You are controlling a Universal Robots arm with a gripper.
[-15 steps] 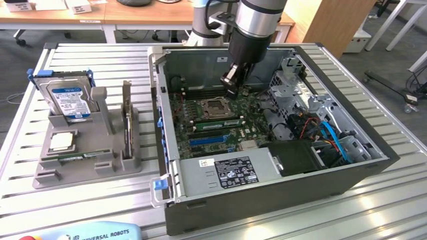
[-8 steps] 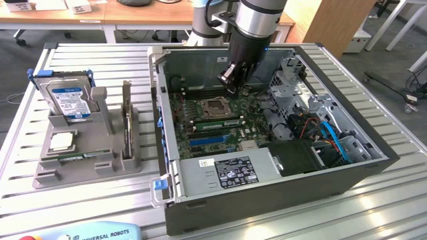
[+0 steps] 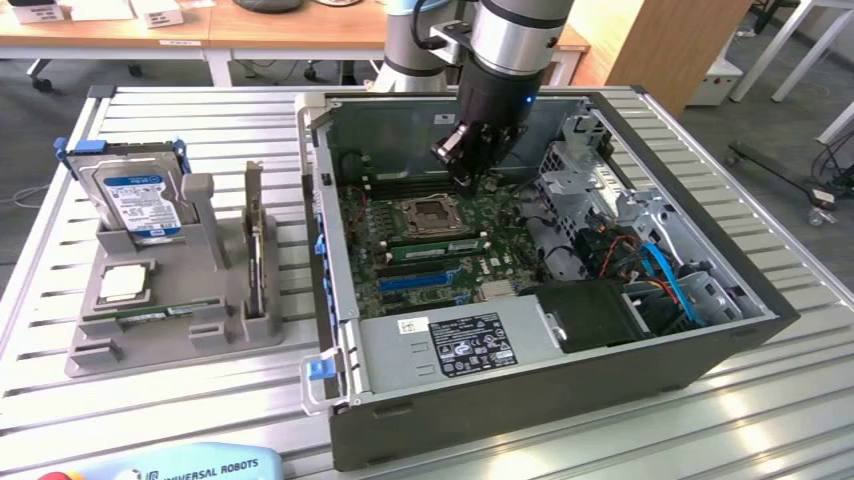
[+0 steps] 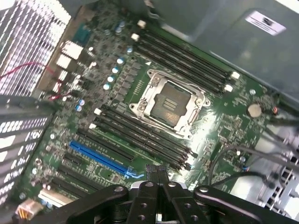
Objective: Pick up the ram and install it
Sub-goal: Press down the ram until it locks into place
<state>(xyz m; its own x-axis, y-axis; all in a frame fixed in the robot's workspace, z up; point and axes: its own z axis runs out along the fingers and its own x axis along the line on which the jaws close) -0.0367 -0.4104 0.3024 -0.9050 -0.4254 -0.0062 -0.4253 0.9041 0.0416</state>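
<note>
In the exterior view, the gripper (image 3: pixel 462 178) is hanging inside the open computer case (image 3: pixel 534 400), just above the motherboard (image 3: pixel 400 270) and close beside the CPU socket (image 3: pixel 430 212) on that socket's far side. Its jaws are standing pressed together and are gripping nothing. The ram (image 3: pixel 144 318) appears to be lying flat in the front channel of the grey parts holder (image 3: pixel 214 330), well apart from the CPU socket, outside the case toward the exterior view's left. A hard drive (image 3: pixel 134 200) is standing upright in the same holder, farther from the socket.

In the wrist view, the gripper (image 4: pixel 157 170) is pointing at the board with its ribbed fingertips (image 4: pixel 153 171) meeting, empty, just beside the near end of the black memory slots (image 4: pixel 140 137) that are running alongside the CPU socket (image 4: pixel 169 103). Those slots are looking vacant, except one that is holding a green memory stick.

As a judgement, doing this step well is calling for gripping the stick by its long edges, keeping it square to a slot beside the socket, and pressing evenly so neither end is seating first.
</note>
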